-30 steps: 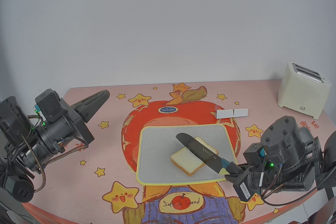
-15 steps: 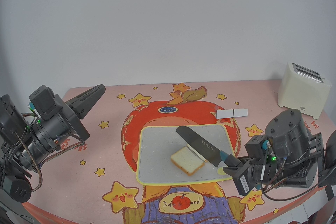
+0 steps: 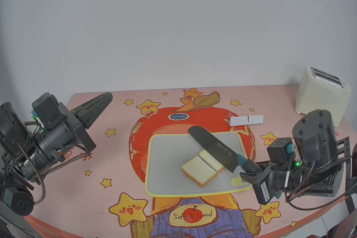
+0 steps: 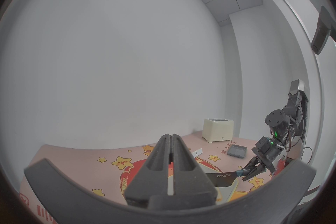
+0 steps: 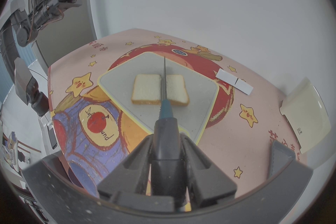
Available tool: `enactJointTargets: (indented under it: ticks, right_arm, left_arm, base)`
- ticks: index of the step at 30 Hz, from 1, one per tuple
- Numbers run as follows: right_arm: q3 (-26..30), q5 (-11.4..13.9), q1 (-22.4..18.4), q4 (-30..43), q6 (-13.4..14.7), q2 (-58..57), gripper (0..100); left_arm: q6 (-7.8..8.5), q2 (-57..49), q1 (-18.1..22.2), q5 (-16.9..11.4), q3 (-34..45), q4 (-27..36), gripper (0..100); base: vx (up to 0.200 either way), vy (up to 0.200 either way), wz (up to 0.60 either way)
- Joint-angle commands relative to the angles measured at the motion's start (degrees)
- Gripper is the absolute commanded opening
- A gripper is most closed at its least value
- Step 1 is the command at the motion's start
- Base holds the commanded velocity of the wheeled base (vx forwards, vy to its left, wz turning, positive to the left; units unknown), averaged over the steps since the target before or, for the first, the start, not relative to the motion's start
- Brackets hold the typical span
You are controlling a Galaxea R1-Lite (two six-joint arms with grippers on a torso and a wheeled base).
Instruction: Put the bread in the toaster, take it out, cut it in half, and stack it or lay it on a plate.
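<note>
Just ahead of the right pincer (image 3: 250, 176), which is gripping the handle of a dark knife (image 3: 215, 147), the bread (image 3: 202, 168) is lying on the grey cutting board (image 3: 167, 153) in two halves, the blade running along their split. Well apart, over the desk (image 3: 111, 160), the left pincer (image 3: 105, 97) is hanging pressed together, gripping nothing.

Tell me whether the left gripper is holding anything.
No, the left gripper is shut, with nothing clamped in it.
</note>
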Motion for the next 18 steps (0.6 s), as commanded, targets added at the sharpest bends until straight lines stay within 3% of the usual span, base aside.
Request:
enactJointTargets:
  ticks: [1, 16, 18]
  right_arm:
    - [-0.08, 0.01, 0.02, -0.03, 0.10, -0.63, 0]
    - [-0.43, -0.69, -0.69, -0.12, 0.10, -1.33, 0]
    - [-0.26, -0.69, -0.69, -0.12, 0.10, -2.38, 0]
  left_arm:
    - [0.07, 0.16, 0.00, -0.01, -0.01, -0.02, 0]
    - [0.16, -0.01, 0.09, 0.08, -0.10, -0.11, 0]
    - [1.91, -0.45, 0.27, 0.43, -0.27, -0.02, 0]
  base:
    - [0.000, 0.000, 0.00]
    - [0.000, 0.000, 0.00]
    - [0.000, 0.000, 0.00]
